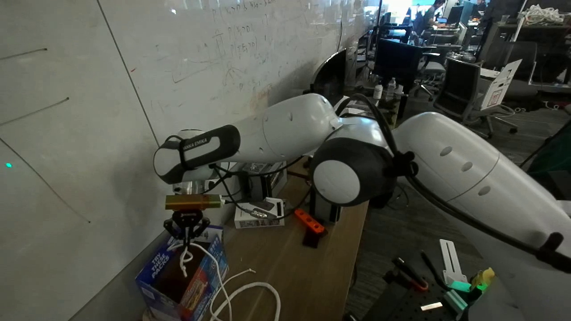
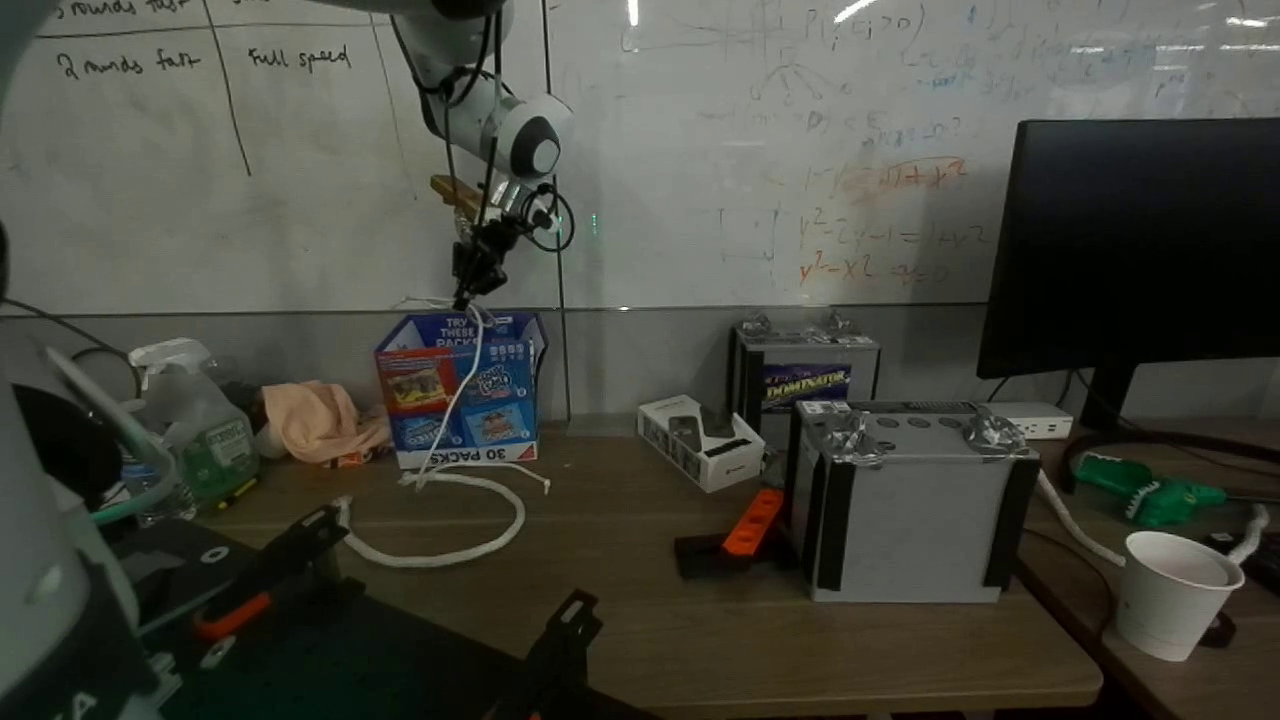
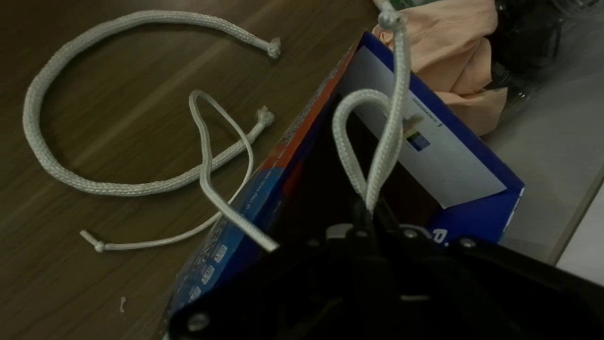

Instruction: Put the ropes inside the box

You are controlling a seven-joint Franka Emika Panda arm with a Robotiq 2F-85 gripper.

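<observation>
One surface (image 2: 850, 650) carries an open box (image 2: 510, 380); above it the hand (image 1: 186, 243) is pinched closed. A thick rope (image 3: 113, 189) curves beside the box; the gripped thin rope (image 3: 401, 61) loops over the opening and trails outside.

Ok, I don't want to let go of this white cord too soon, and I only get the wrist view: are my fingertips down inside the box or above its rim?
Observer: Above. In an exterior view the gripper hangs higher than the rim of the blue box.
Operator: What stands on the table, on the side away from the peach cloth?
Observer: A white carton, visible in both exterior views.
Operator: Anything between that and the open table edge?
Observer: Yes, an orange piece with holes in it.
</observation>
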